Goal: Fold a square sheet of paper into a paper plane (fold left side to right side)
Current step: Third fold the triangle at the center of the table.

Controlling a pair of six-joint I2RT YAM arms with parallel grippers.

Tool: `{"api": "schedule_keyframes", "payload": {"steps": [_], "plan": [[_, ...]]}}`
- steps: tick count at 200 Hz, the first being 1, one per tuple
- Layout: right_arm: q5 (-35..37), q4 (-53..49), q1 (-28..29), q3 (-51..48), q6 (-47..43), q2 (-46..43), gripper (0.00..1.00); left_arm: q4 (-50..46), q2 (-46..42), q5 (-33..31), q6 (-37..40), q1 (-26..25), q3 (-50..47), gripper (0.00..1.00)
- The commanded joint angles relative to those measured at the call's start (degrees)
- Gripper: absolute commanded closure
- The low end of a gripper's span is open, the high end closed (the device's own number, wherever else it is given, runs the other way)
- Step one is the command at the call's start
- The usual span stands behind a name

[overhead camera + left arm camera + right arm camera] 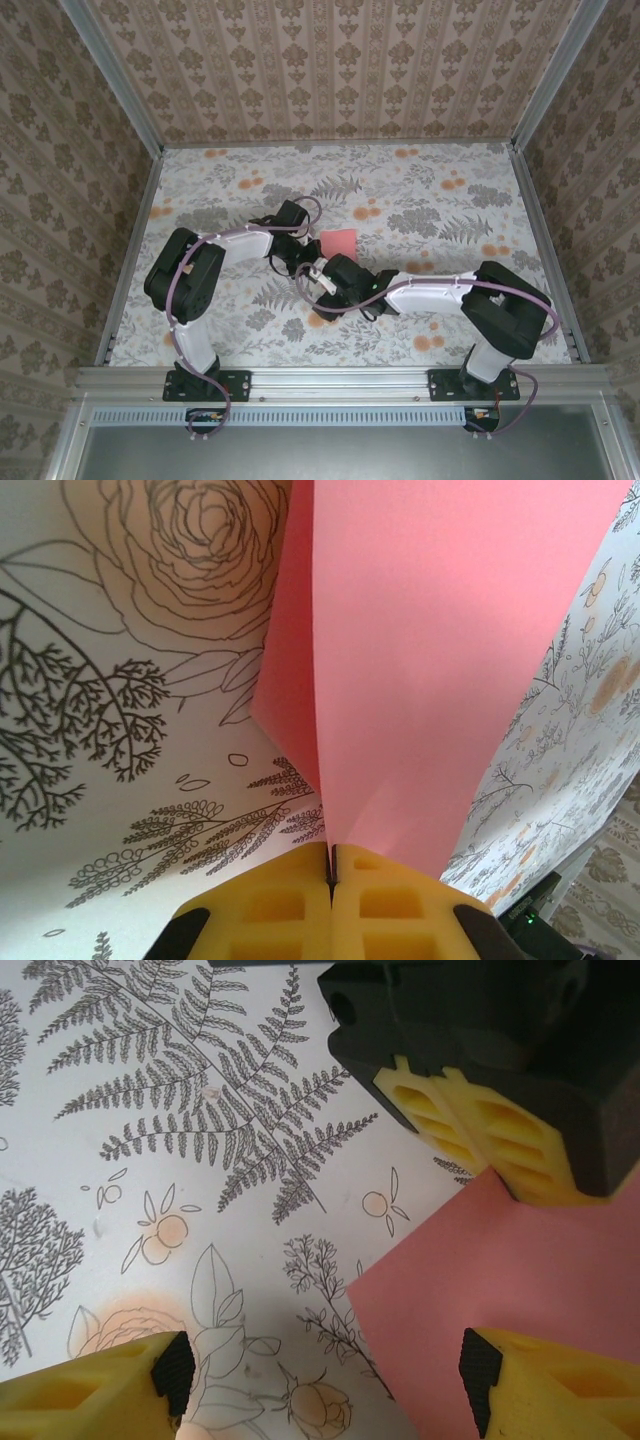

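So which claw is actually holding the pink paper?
The left gripper: its jaws are shut on the edge of the paper. The right gripper stands open, holding nothing.

paper (338,242) mid-table (450,200), left gripper (331,865) at its left edge, right gripper (327,1370) just in front, over near corner
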Motion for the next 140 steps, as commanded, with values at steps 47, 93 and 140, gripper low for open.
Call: {"api": "schedule_keyframes", "payload": {"steps": [47,93,140], "plan": [[4.63,1.5,0.23,4.06,-0.92,2.59,0.4,-0.89,-0.79,1.08,-0.81,-0.41,0.71,0.95],[5.61,2.34,0.06,3.67,0.38,2.05,0.7,-0.94,-0.78,1.13,-0.72,-0.45,0.74,0.95],[2.44,1.46,-1.37,2.1,1.17,0.06,1.0,-1.58,-0.98,1.14,0.53,-0.33,0.94,0.88]]}}
